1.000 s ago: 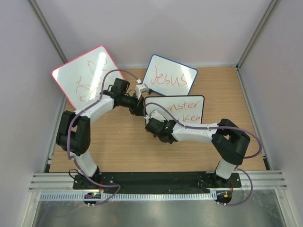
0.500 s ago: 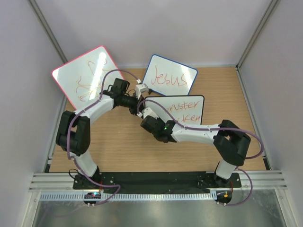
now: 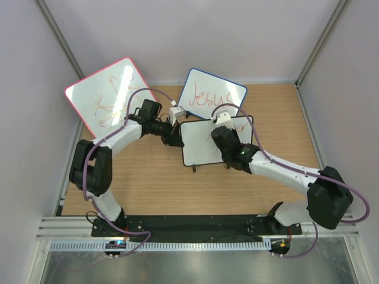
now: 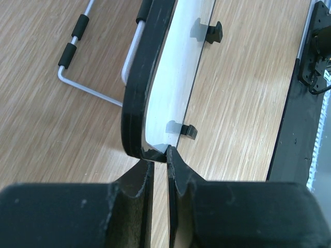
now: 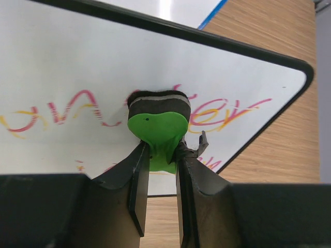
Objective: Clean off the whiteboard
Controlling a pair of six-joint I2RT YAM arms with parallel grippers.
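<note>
The black-framed whiteboard (image 3: 198, 147) stands on its small feet near the middle of the wooden desk (image 3: 148, 180), towards the far edge. It sits just in front of the blue-framed board (image 3: 207, 89) reading "Jesus", with the red-framed board (image 3: 98, 89) off at the far left corner. The left gripper (image 4: 159, 154) is clenched on the whiteboard's black frame at a rounded corner on its left side. The right gripper (image 5: 163, 155) grasps a green eraser (image 5: 158, 126), whose dark felt pad is pressed against the board face among the red and yellow lettering on its right part.
</note>
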